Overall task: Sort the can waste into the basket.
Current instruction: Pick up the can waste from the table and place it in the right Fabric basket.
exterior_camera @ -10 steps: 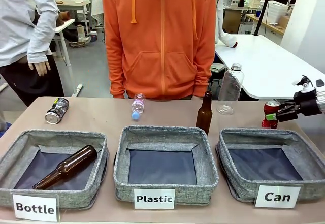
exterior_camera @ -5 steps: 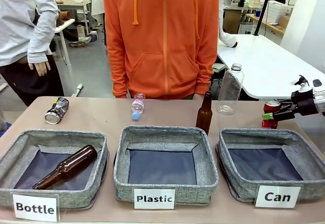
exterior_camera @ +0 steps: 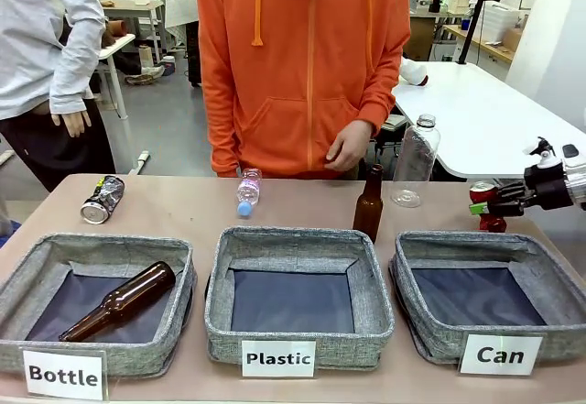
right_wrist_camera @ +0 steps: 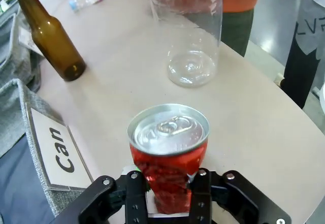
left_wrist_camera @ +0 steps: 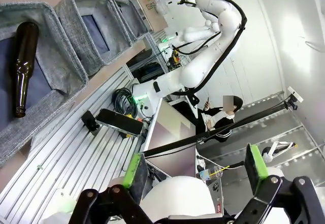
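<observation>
The basket [exterior_camera: 438,335] labelled "Can" sits at the near right of the counter [exterior_camera: 183,207], its dark lining as bare as half a second ago. Just behind its far rim, the right gripper [exterior_camera: 488,208] has drawn in from beside the red can [exterior_camera: 483,191] to around it. The can now looks slightly tilted, and I cannot tell whether it is off the counter. Farther back, the person in orange has shifted towards the robot's right, and a hand [exterior_camera: 348,146] has come into sight.

In the right wrist view the red can [right_wrist_camera: 167,153] stands upright with its silver top facing the camera and its red body crumpled inward below. The black fingers [right_wrist_camera: 136,196] are clenched on that crushed waist, one on each side.

The left gripper [left_wrist_camera: 195,167] has its green-padded fingers [left_wrist_camera: 256,164] spread wide, holding nothing.

The black can [exterior_camera: 102,199] lies on its side at the far left of the counter, well apart from the basket.
</observation>
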`<state>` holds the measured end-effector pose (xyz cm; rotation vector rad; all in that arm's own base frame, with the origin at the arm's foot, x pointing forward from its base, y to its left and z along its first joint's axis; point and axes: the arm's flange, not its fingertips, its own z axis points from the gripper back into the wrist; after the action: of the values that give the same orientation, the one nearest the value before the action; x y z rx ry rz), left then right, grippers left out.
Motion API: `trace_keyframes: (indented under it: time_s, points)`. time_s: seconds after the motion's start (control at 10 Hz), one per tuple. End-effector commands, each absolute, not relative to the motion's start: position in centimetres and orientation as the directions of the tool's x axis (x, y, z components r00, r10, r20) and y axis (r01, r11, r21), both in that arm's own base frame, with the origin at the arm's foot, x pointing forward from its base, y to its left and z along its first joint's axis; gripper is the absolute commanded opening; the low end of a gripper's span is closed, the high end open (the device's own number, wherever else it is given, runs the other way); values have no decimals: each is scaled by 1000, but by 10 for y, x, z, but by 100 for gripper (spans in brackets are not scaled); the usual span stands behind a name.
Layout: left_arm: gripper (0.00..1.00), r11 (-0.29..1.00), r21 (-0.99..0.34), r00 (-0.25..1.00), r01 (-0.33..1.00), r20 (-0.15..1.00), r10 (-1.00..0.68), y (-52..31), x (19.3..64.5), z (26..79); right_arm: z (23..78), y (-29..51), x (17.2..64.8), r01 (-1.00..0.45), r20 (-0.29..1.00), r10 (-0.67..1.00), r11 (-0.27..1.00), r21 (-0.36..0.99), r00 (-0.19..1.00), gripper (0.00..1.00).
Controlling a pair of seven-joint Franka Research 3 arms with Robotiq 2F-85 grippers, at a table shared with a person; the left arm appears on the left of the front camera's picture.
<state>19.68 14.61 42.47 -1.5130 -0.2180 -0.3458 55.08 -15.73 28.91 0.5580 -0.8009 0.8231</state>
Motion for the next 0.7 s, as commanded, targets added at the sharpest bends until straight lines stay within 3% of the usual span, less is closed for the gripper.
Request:
trace_keyframes:
  time_s: [0.0, 0.3, 0.5, 0.6]
  points:
    - [100, 11, -928, 925, 371, 369, -86, 148, 198, 427, 291, -160, 555, -818, 796, 425, 557, 145, 431, 0]
    - [100, 11, -928, 925, 371, 369, -86, 148, 198, 427, 313, -162, 543, -816, 804, 445, 572, 84, 394, 0]
    - [100, 11, -928, 925, 371, 369, -86, 148, 198, 427, 377, -167, 498, -820, 838, 473, 569, -56, 271, 0]
    - [100, 11, -928, 925, 371, 369, -86, 148, 198, 427, 415, -164, 466, -838, 835, 488, 542, -60, 255, 0]
